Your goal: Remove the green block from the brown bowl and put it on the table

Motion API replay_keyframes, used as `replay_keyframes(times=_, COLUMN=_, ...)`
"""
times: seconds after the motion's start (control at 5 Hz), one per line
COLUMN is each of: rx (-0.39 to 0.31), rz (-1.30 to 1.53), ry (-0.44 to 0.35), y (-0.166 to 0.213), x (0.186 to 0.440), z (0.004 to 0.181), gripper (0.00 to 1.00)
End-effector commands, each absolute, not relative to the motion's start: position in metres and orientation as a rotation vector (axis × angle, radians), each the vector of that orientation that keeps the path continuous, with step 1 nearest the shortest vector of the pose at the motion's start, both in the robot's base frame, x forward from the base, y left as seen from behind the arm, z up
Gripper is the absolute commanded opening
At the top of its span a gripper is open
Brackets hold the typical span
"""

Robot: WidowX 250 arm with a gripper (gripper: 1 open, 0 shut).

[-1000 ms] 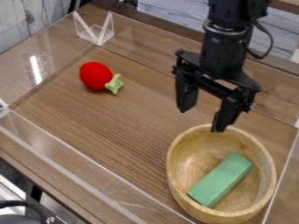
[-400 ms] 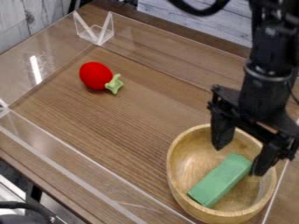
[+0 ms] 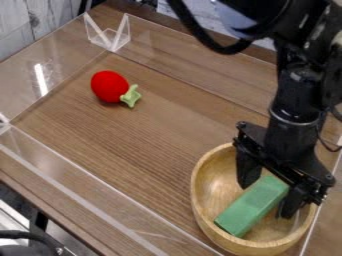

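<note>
The green block (image 3: 251, 211) lies flat inside the brown bowl (image 3: 210, 174), which stands on the table (image 3: 147, 135) at the front right. My gripper (image 3: 271, 189) is down inside the bowl, open, with one finger on each side of the block's upper end. Its right finger (image 3: 294, 200) stands near the bowl's right wall. Whether the fingers touch the block I cannot tell. The arm's black body hides the bowl's back rim.
A red round toy (image 3: 108, 86) with a small green leaf lies at the middle left. Low clear plastic walls (image 3: 80, 208) border the tabletop, and a clear folded piece (image 3: 107, 33) stands at the back left.
My gripper has travelled right and down from above the table into the bowl, ending with its open fingers straddling the green block. The block and the bowl have not moved.
</note>
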State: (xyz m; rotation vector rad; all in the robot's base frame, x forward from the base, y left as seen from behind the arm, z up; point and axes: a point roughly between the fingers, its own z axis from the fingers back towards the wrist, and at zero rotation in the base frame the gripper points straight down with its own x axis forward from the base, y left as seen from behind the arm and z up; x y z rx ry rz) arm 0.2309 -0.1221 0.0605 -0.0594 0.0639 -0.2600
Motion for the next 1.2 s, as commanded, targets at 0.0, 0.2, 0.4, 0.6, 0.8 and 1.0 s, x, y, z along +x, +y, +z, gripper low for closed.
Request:
replay_keyframes(times=0.0, rx=-0.060, rz=-0.185, ry=0.011, y=-0.119, x=0.240, z=0.067, gripper=1.00)
replay_keyframes(times=0.2, rx=-0.057, rz=-0.285, ry=0.001, y=-0.120, x=0.236, z=0.072, gripper=1.00)
replay_keyframes(times=0.4, rx=-0.056, rz=-0.377, ry=-0.013, y=-0.122, x=0.233, z=0.078, gripper=1.00)
replay_keyframes(times=0.6, rx=-0.057, rz=-0.337, ry=-0.028, y=-0.120, x=0.233, z=0.089, gripper=1.00)
replay_keyframes(times=0.8, rx=-0.051, rz=-0.305, ry=-0.035, y=-0.119, x=0.233, z=0.093, gripper=1.00)
replay_keyframes(times=1.0, rx=-0.051, rz=-0.349, ry=-0.041, y=-0.129, x=0.235, z=0.102, gripper=1.00)
